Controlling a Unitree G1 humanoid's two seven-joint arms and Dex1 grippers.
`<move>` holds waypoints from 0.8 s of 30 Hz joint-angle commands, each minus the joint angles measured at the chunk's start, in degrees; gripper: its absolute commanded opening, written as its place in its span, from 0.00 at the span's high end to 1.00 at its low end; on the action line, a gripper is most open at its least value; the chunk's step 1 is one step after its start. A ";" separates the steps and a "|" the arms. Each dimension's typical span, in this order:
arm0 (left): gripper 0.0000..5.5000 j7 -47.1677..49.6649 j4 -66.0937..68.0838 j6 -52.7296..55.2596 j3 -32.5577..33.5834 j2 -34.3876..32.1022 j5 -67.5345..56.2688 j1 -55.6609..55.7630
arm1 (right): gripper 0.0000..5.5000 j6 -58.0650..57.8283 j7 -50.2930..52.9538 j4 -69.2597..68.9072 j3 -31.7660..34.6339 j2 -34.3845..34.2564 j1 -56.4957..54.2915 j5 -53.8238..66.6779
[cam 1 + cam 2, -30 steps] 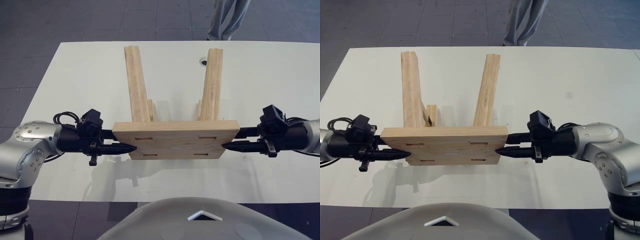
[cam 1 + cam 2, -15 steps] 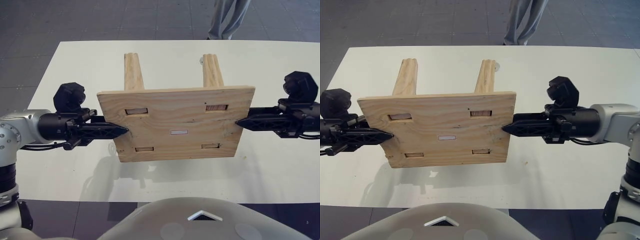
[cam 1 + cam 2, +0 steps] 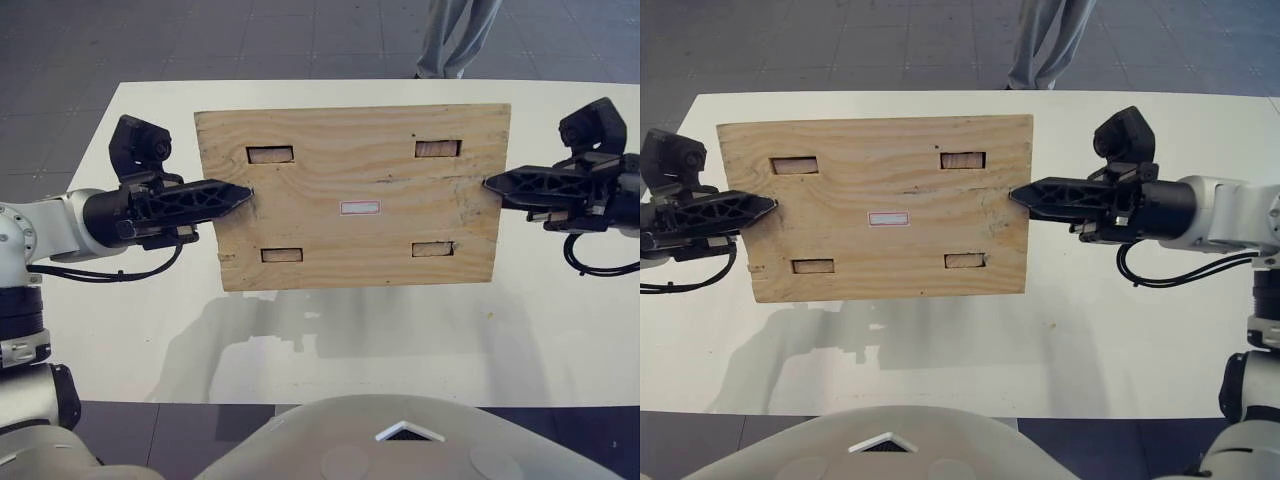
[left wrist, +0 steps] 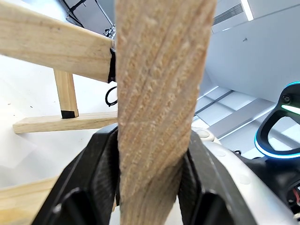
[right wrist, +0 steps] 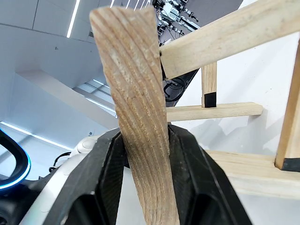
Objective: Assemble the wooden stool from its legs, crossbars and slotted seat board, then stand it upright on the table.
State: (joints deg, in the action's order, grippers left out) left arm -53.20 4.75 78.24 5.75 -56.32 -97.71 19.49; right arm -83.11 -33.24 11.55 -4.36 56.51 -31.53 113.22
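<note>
The slotted seat board (image 3: 355,195) of the assembled wooden stool is held tilted above the white table (image 3: 420,340), facing up toward the head camera, with leg ends filling its four corner slots. My left gripper (image 3: 240,194) is shut on the seat board's left edge (image 4: 154,108). My right gripper (image 3: 492,182) is shut on its right edge (image 5: 140,117). The wrist views show the stool's legs (image 5: 220,37) and crossbars (image 5: 211,111) under the board, over the white table top. Black fingers (image 4: 89,173) press both faces of the board.
The table's near edge (image 3: 330,402) runs just in front of the stool's shadow. Bare table top lies to the right of the board and in front of it.
Both arms rose and tipped the stool from lying with its legs pointing away to seat-up; the board now faces the camera and hides the legs. Both grips held.
</note>
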 commanded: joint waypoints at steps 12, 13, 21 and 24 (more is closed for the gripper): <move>0.73 -3.41 19.73 14.21 -16.33 4.12 -12.59 16.69 | 0.77 -8.33 3.93 22.66 -7.95 -9.62 -13.23 -0.34; 0.73 -4.31 22.40 14.24 -18.73 3.58 -14.09 18.36 | 0.77 -8.89 3.94 24.66 -8.14 -10.01 -14.32 -0.31; 0.73 -1.90 33.18 14.24 -21.83 6.70 -12.96 22.60 | 0.77 -9.10 7.91 32.42 -6.69 -13.84 -16.07 -2.12; 0.61 -1.41 34.67 14.25 -21.19 7.86 -11.49 22.20 | 0.69 -9.23 8.58 32.37 -5.31 -14.16 -14.47 -3.64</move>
State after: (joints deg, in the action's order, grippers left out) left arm -52.15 40.02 90.38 -15.90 -52.88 -106.48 41.68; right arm -91.85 -26.61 44.09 -8.82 45.22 -47.51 112.17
